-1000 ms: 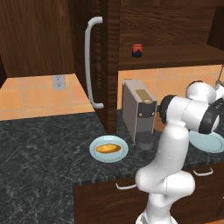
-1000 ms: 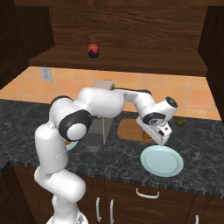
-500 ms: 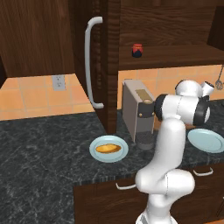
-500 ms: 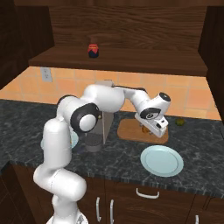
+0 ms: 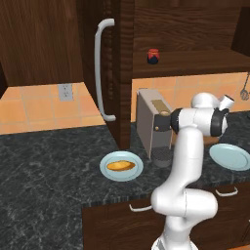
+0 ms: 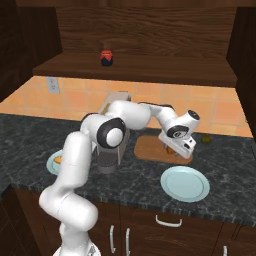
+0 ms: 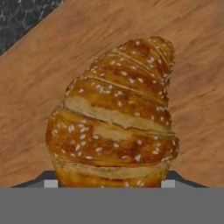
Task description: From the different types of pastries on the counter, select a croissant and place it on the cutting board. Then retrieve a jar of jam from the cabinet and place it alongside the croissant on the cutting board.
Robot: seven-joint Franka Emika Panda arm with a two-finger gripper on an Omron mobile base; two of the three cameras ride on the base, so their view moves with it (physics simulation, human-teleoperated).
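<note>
In the left base view, the arm is seen reaching rightward over the counter, with the hand hidden behind the wrist, so the claw cannot be judged from here. The jar of jam stands on the recessed shelf of the cabinet, well above the work area. An orange-yellow pastry lies on a pale blue plate near the counter's front, and a second plate sits bare at the right. A grey appliance stands just behind the arm, and a tall dark panel carries a white handle.

In the right base view, the claw is held low over the cutting board, with something golden glimpsed beneath it. The board lies near the tiled back wall, between the appliance and a small dark-green object whose nature cannot be told. Open space is left around the wrist.

In the hand view, the croissant is seen close up against the board's wood grain. Its lower end sits between the two finger tips, so the claw is judged clamped on the croissant, though contact with the board cannot be confirmed.

A release from height could let the rounded pastry roll or tip off the board's edge. A careless lift afterwards could drag it along, and a wide swing toward the shelf could strike the appliance or the cabinet's underside.
</note>
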